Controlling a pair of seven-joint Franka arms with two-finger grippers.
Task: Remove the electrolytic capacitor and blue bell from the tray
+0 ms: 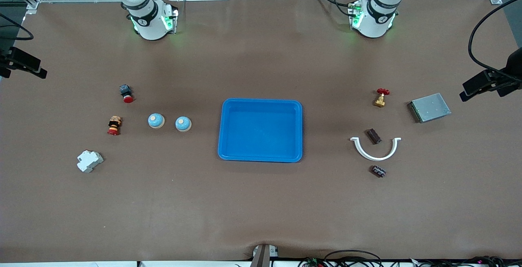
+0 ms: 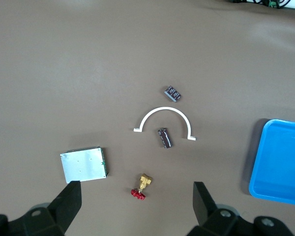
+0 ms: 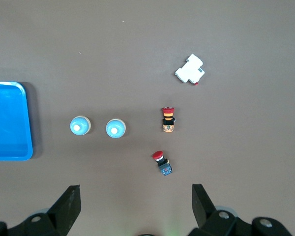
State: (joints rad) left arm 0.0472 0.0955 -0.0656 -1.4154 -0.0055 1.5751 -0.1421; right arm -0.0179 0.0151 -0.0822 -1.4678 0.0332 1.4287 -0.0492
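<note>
Left end effector (image 2: 137,199): fingers spread wide, empty, high over the red-handled valve (image 2: 141,186); two capacitors (image 2: 164,137) (image 2: 172,93) lie past it, one inside the white arc (image 2: 163,120).

Right end effector (image 3: 135,201): wide, empty, above the red pushbutton (image 3: 162,163); two blue bells (image 3: 115,129) (image 3: 80,126) sit toward the blue tray (image 3: 10,120) on the worktop (image 1: 261,201).

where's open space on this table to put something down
The tray holds nothing. Bare table runs the whole strip between the tray and the front camera, and between the tray and the arm bases. Crowded: the two bells with the buttons and breaker toward the right arm's end; the capacitors, white arc and valve toward the left arm's end.
</note>
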